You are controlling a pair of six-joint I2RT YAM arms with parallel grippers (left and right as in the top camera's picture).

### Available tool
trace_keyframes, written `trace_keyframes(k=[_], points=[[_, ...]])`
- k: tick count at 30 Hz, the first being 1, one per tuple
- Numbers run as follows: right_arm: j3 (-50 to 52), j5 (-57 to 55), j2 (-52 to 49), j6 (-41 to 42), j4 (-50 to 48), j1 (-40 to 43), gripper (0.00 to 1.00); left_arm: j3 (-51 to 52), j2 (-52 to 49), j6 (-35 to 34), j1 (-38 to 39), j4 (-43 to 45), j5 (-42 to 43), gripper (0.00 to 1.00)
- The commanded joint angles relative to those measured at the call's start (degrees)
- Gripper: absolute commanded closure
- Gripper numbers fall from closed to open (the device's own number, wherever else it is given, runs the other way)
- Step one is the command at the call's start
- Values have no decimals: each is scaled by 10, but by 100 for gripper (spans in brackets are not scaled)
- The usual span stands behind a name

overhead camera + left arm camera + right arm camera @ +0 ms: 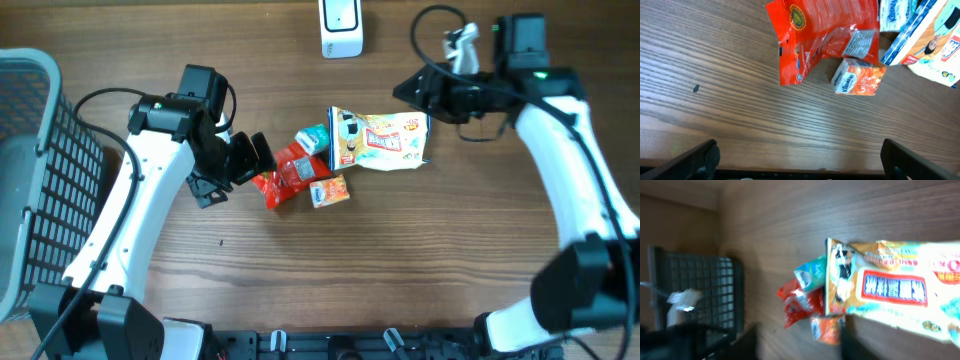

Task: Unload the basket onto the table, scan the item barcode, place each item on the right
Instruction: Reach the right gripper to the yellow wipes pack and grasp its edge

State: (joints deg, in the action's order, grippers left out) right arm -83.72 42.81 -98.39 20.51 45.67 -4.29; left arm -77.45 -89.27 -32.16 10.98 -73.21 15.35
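Several packaged items lie in a heap mid-table: a large yellow snack bag [380, 138] [890, 290], a red pouch [285, 175] [825, 35], a small orange tissue pack [329, 191] [858, 76] and a teal tissue pack [313, 139]. My left gripper [250, 158] [800, 152] stands wide open just left of the red pouch, with bare wood between its fingers. My right gripper [410, 92] [795, 340] hovers above the bag's upper right corner. Its blurred fingers stand apart and hold nothing. A printed label panel shows on the red pouch in the left wrist view.
A white scanner-like device [341, 28] stands at the table's far edge, above the heap. A dark wire basket [30, 170] [695, 295] fills the left side. Black cables loop behind the right arm [560, 130].
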Motion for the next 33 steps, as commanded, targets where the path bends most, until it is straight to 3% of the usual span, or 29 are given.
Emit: trace_keyframes(k=[1,3,8,11,13,17,20,24,29,33], points=[[-6,-46,-68,12,-52,-71,88,0,-1,9,2,0,2,0],[-6,-145,-110,63,-68,-104,95,0,-1,9,2,0,2,0],[-6,-189,-234,81,-67,-110,96,0,-1,9,2,0,2,0],[-6,-243,-251,80,-21,-90,96,0,-1,9,2,0,2,0],[-6,-270,-212,79,35,-59,96,0,-1,9,2,0,2,0],[-7,-259,-85,17,76,-22,96,0,-1,9,2,0,2,0],[-7,-260,-38,21,57,-28,96,0,-1,9,2,0,2,0],[15,-259,-92,56,15,-39,96,0,-1,9,2,0,2,0],[26,-177,-205,49,-51,-67,96,0,-1,9,2,0,2,0],[-3,-192,-201,32,-5,-68,96,0,-1,9,2,0,2,0]])
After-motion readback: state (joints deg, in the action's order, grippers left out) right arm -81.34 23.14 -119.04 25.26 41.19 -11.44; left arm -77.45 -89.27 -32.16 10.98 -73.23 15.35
